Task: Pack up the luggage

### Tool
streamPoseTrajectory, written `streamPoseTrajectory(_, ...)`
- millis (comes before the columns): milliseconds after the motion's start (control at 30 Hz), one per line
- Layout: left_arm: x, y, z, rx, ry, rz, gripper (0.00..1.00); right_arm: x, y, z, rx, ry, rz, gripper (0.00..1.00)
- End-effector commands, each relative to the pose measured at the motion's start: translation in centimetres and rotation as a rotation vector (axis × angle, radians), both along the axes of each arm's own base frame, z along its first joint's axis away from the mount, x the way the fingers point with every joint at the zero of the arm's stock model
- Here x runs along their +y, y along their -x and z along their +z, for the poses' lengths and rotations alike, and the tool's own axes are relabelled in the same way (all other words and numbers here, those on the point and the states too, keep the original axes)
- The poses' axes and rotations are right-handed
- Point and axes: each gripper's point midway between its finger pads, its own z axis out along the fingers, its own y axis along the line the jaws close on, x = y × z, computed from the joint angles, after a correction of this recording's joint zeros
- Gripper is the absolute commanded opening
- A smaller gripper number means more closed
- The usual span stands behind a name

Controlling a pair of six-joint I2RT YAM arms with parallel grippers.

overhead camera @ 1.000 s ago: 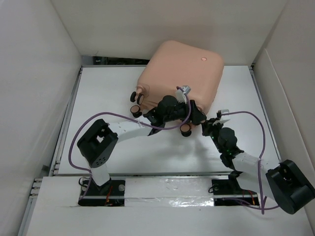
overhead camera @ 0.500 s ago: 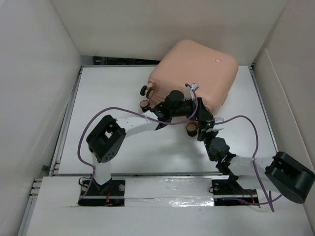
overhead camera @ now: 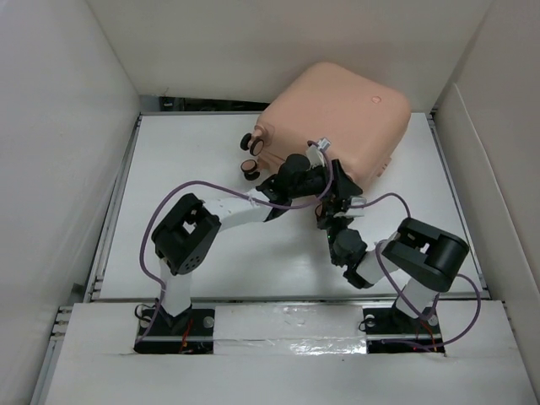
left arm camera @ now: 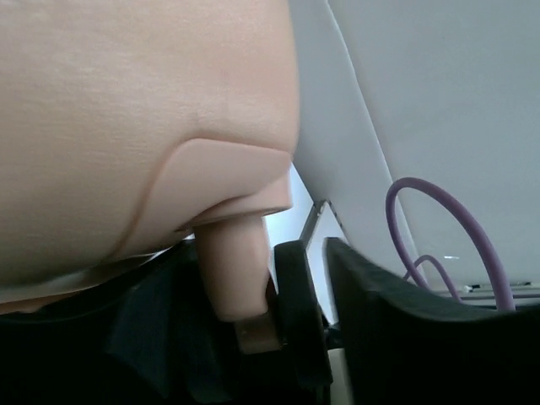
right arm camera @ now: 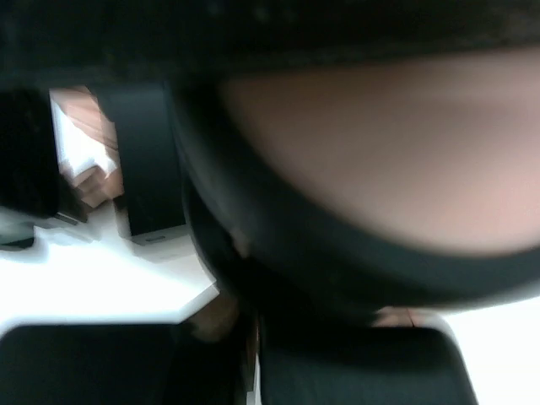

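smooth matt hard plastic luggage (overhead camera: pixel 337 110) shell, matt white table (overhead camera: pixel 186 160) surface

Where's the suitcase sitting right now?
Top view: the peach-pink suitcase lies at the table's far side, right of centre, near the back wall, wheels facing the near side.

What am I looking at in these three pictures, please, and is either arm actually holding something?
These are two robot arms bolted at the near edge of a white table. The wide picture comes from a fixed camera above and behind them. The other two come from small cameras on the wrists, so close up that one is mostly blur. On the table lies the luggage, a peach-pink hard-shell suitcase at the far right, with small wheels on its near side. Both arms reach to its near edge. The left arm's fingers sit by a pink wheel leg; whether they clamp it, I cannot tell. The right arm's fingers are shut, close against the suitcase, and nothing shows in them.
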Motion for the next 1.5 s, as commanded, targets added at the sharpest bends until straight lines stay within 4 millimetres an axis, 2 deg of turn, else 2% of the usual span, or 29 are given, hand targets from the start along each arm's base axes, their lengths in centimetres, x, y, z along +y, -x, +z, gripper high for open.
streamPoseTrajectory(0, -0.3, 6.7, 14.8, -0.271, 0.402, -0.204, 0.73, 11.2, 5.7, 5.5, -0.177, -0.19, 0.541, 0.0)
streamPoseTrajectory(33, 0.8, 6.0, 13.3, -0.257, 0.366, -0.169, 0.77, 10.6, 5.8, 5.8, -0.176, -0.2, 0.528, 0.0)
streamPoseTrajectory(67, 2.4, 5.4, 14.8, -0.289, 0.376, -0.125, 0.8, 9.4, 6.2, 4.5, -0.135, -0.192, 0.508, 0.0)
streamPoseTrajectory(100, 4.1, 3.3, 14.0, -0.311, 0.326, -0.059, 0.85, 8.7, 6.4, 4.1, -0.121, -0.188, 0.495, 0.0)
streamPoseTrajectory(133, 5.5, 2.2, 12.9, -0.317, 0.277, -0.006, 0.88, 8.0, 6.6, 3.8, -0.111, -0.189, 0.482, 0.0)
streamPoseTrajectory(167, 7.4, 1.1, 14.5, -0.357, 0.262, 0.085, 0.89, 7.1, 6.5, 4.4, -0.116, -0.213, 0.468, 0.0)
streamPoseTrajectory(200, 8.8, -0.2, 12.9, -0.376, 0.168, 0.138, 0.9, 6.3, 6.6, 3.2, -0.078, -0.184, 0.463, 0.0)
streamPoseTrajectory(233, 11.0, -2.1, 12.2, -0.386, 0.11, 0.219, 0.9, 5.7, 6.3, 3.2, -0.069, -0.182, 0.448, 0.0)
streamPoseTrajectory(267, 13.5, -3.1, 13.6, -0.415, 0.083, 0.331, 0.91, 5.3, 6.5, 4.4, -0.088, -0.196, 0.453, 0.0)
streamPoseTrajectory(300, 15.2, -3.8, 12.2, -0.393, 0.007, 0.387, 0.91, 5.3, 6.7, 3.3, -0.045, -0.155, 0.462, 0.0)
streamPoseTrajectory(333, 17.1, -4.4, 11.3, -0.411, -0.055, 0.44, 0.9, 4.9, 6.5, 3.5, -0.041, -0.149, 0.452, 0.0)
streamPoseTrajectory(367, 19.8, -4.6, 12.6, -0.439, -0.071, 0.527, 0.9, 4.8, 6.6, 3.7, -0.037, -0.138, 0.453, 0.0)
streamPoseTrajectory(433, 24.3, -5.9, 10.1, -0.404, -0.2, 0.692, 0.9, 4.0, 6.4, 4.8, -0.041, -0.121, 0.444, 0.0)
streamPoseTrajectory(467, 27.1, -6.5, 10.6, -0.417, -0.219, 0.76, 0.91, 3.9, 6.4, 5.2, -0.042, -0.099, 0.451, 0.0)
streamPoseTrajectory(600, 31.7, -7.8, 5.8, -0.322, -0.414, 0.774, 0.91, 3.0, 6.3, 5.9, -0.021, -0.044, 0.456, 0.0)
streamPoseTrajectory(633, 31.4, -8.1, 5.1, -0.336, -0.46, 0.718, 0.91, 3.1, 6.5, 6.6, -0.037, -0.055, 0.479, 0.0)
streamPoseTrajectory(700, 30.9, -7.9, 3.6, -0.339, -0.544, 0.622, 0.92, 2.6, 6.2, 6.6, -0.029, -0.052, 0.476, 0.0)
streamPoseTrajectory(733, 30.7, -8.6, 4.5, -0.368, -0.566, 0.608, 0.93, 2.7, 6.3, 6.8, -0.036, -0.056, 0.487, 0.0)
streamPoseTrajectory(800, 30.7, -9.0, 1.9, -0.364, -0.697, 0.504, 0.94, 2.7, 6.4, 6.7, -0.034, -0.057, 0.503, 0.0)
streamPoseTrajectory(833, 30.4, -9.6, 2.8, -0.395, -0.71, 0.479, 0.94, 2.5, 6.3, 6.7, -0.035, -0.057, 0.498, 0.0)
streamPoseTrajectory(900, 30.3, -10.1, 1.2, -0.392, -0.779, 0.413, 0.95, 2.7, 6.6, 6.6, -0.035, -0.06, 0.521, 0.0)
streamPoseTrajectory(1100, 30.3, -13.0, 0.6, -0.475, -0.853, 0.405, 0.97, 2.8, 6.8, 6.1, -0.028, -0.064, 0.539, 0.0)
streamPoseTrajectory(1133, 30.1, -13.6, 1.2, -0.487, -0.852, 0.413, 0.97, 2.9, 6.8, 6.1, -0.028, -0.064, 0.542, 0.0)
streamPoseTrajectory(1167, 30.0, -14.2, 0.3, -0.48, -0.87, 0.4, 0.97, 2.9, 6.8, 6.1, -0.027, -0.062, 0.545, 0.0)
streamPoseTrajectory(1233, 30.0, -15.3, 0.7, -0.496, -0.886, 0.414, 0.96, 2.9, 6.8, 6.0, -0.024, -0.06, 0.545, 0.0)
streamPoseTrajectory(1267, 29.8, -15.6, -0.1, -0.498, -0.903, 0.39, 0.95, 2.9, 6.8, 6.0, -0.026, -0.059, 0.543, 0.0)
streamPoseTrajectory(1367, 28.8, -16.3, 0.0, -0.515, -0.887, 0.339, 0.81, 2.6, 6.5, 6.0, -0.025, -0.053, 0.532, 0.0)
streamPoseTrajectory(1400, 28.5, -16.6, -0.3, -0.52, -0.888, 0.323, 0.66, 2.5, 6.4, 6.0, -0.023, -0.05, 0.526, 0.0)
streamPoseTrajectory(1467, 28.1, -17.0, -0.8, -0.515, -0.888, 0.306, 0.49, 2.6, 6.4, 6.2, -0.026, -0.051, 0.535, 0.0)
